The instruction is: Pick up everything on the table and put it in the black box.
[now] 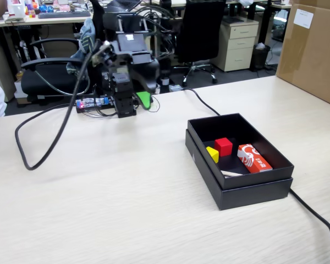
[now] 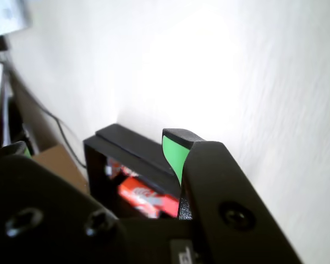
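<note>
Inside the black box [image 1: 247, 192], near the table's [image 1: 126, 209] right edge in the fixed view: yellow cube [image 1: 213, 154].
Touching the red cube [image 1: 224, 146], with a red-and-white packet [image 1: 254, 158] just beside. Gripper [image 1: 142, 101] folded back near the far edge; jaw open, both green-lined tips showing.

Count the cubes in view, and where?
2, both inside the black box: yellow cube near its left wall in the fixed view, red cube touching it. More may hide behind the near wall.

Beige table [image 1: 126, 203]: black box [image 1: 247, 192], cable [image 1: 44, 143], carton [image 1: 311, 49].
</note>
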